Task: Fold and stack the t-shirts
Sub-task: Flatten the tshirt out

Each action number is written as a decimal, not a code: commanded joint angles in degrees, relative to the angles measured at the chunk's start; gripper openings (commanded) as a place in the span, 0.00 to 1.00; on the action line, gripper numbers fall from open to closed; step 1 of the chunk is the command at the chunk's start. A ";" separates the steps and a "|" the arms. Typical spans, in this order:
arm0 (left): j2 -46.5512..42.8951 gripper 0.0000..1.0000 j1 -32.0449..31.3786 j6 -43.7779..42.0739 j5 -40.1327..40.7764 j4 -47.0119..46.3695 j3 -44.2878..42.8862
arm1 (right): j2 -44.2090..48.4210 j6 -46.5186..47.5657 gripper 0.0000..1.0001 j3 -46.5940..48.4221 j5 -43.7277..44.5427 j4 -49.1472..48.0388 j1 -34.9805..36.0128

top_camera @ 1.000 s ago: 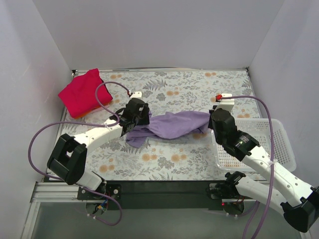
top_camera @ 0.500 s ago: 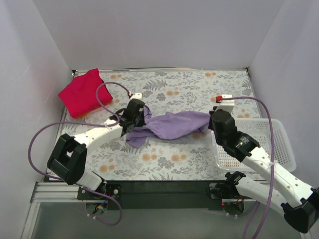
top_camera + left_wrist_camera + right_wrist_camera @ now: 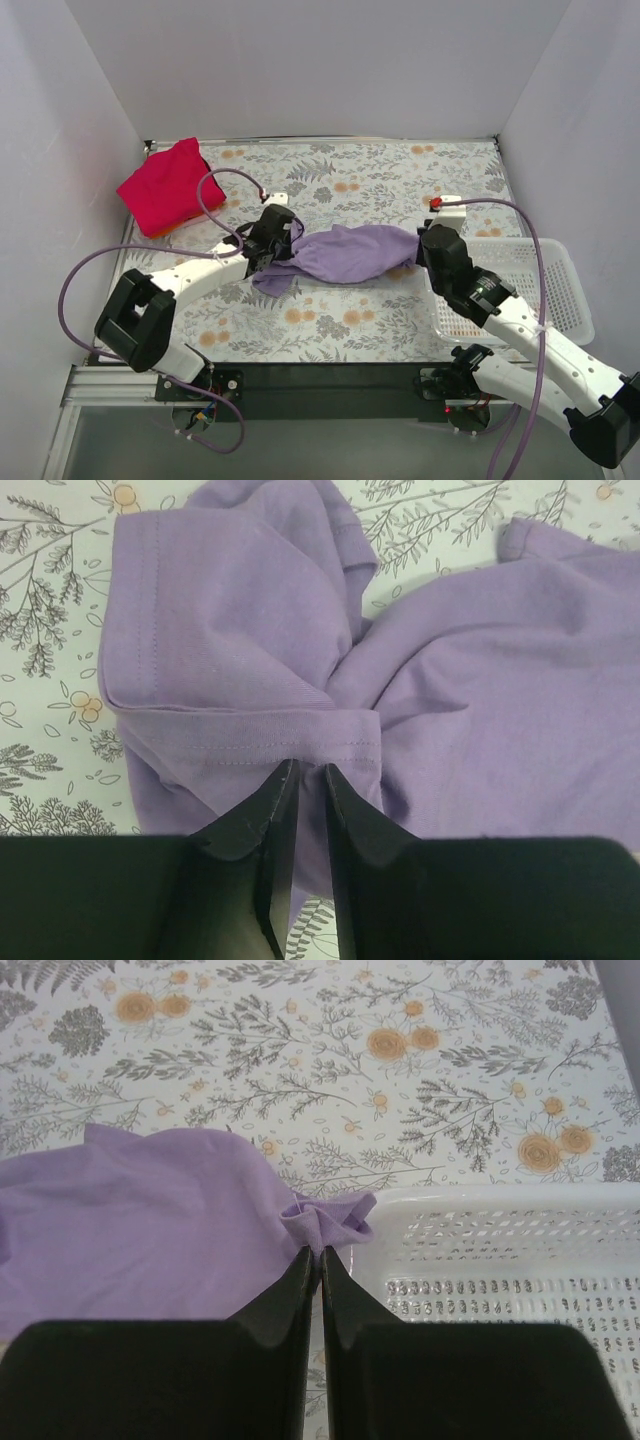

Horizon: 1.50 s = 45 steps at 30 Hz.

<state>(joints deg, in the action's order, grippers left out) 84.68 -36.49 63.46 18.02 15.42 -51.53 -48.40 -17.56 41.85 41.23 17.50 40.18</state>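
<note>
- Since a second ago both arms have barely shifted, and the lavender t-shirt [image 3: 345, 255] hangs bunched between them at mid-table.
- Left gripper [image 3: 308, 770]: its jaws are a sliver apart and seem to nip a stitched hem, though the hold is hard to confirm.
- Right gripper [image 3: 320, 1252]: clamped tight on a bunched corner beside the basket [image 3: 500, 1250].
- Step in hand: spreading this shirt flat. The next move calls for the left gripper to move inward along the shirt, then close on the cloth.
- The red t-shirt [image 3: 160, 187] lies at the far-left corner.

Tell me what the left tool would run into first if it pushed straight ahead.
The purple shirt: its stitched hem lies right at the left tool's tips, seemingly touching them, with more bunched cloth beyond.
</note>
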 commanded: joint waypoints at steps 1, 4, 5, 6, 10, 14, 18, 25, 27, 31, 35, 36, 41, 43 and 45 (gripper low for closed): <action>1.27 0.18 -1.56 1.40 3.68 4.08 -0.86 | 0.50 -1.60 0.01 -1.93 -1.33 -1.94 -0.11; -0.56 0.18 -2.00 3.24 4.83 4.88 2.83 | 0.76 -1.77 0.01 -3.08 -3.00 -2.11 -0.11; -1.36 0.18 -2.18 3.77 5.18 5.14 3.62 | 0.94 -1.86 0.01 -3.35 -3.61 -2.38 -0.11; -2.32 0.18 -2.27 4.38 5.44 5.23 4.41 | 0.94 -1.77 0.01 -3.52 -3.79 -2.47 -0.11; -7.07 0.18 -3.06 5.53 5.45 5.41 4.95 | 0.42 -1.60 0.01 -3.53 -4.58 -3.34 -0.11; -7.17 0.19 -5.43 5.53 6.15 5.41 1.61 | -0.11 -1.51 0.01 -3.79 -5.64 -4.05 -0.11; -4.80 0.27 -8.15 6.23 7.29 5.32 -1.11 | 0.50 -1.42 0.01 -3.96 -5.73 -4.05 -0.11; 2.41 0.43 -9.12 6.76 12.56 7.77 -4.28 | 1.56 -1.16 0.01 -4.31 -5.90 -4.05 -0.19; 3.73 0.44 -9.30 7.20 15.28 8.57 -4.89 | 2.08 -1.07 0.01 -4.40 -5.81 -4.05 -0.19; 4.00 0.44 -9.65 7.99 18.10 7.97 -4.55 | 2.26 -1.07 0.01 -4.75 -5.73 -4.14 -0.11; 4.61 0.44 -9.65 7.64 18.89 7.08 -4.90 | 2.08 -1.07 0.01 -4.67 -5.90 -4.14 -0.11; 4.87 0.44 -9.65 7.55 19.15 7.08 -4.99 | 2.08 -0.98 0.01 -4.67 -5.81 -4.14 -0.11; 5.93 0.44 -9.65 7.47 20.39 7.08 -4.72 | 2.70 -0.89 0.01 -4.84 -5.90 -4.14 -0.11; 6.98 0.44 -9.65 7.55 20.48 6.99 -4.63 | 2.70 -0.89 0.01 -4.84 -5.99 -4.14 -0.11; 7.68 0.44 -9.65 7.73 20.74 6.99 -4.55 | 2.79 -0.89 0.01 -4.93 -6.25 -4.14 -0.11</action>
<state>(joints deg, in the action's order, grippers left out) 91.79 -45.89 70.54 35.97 22.46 -54.72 -46.68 -18.26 37.58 35.16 15.90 40.18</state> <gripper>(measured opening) 0.442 0.020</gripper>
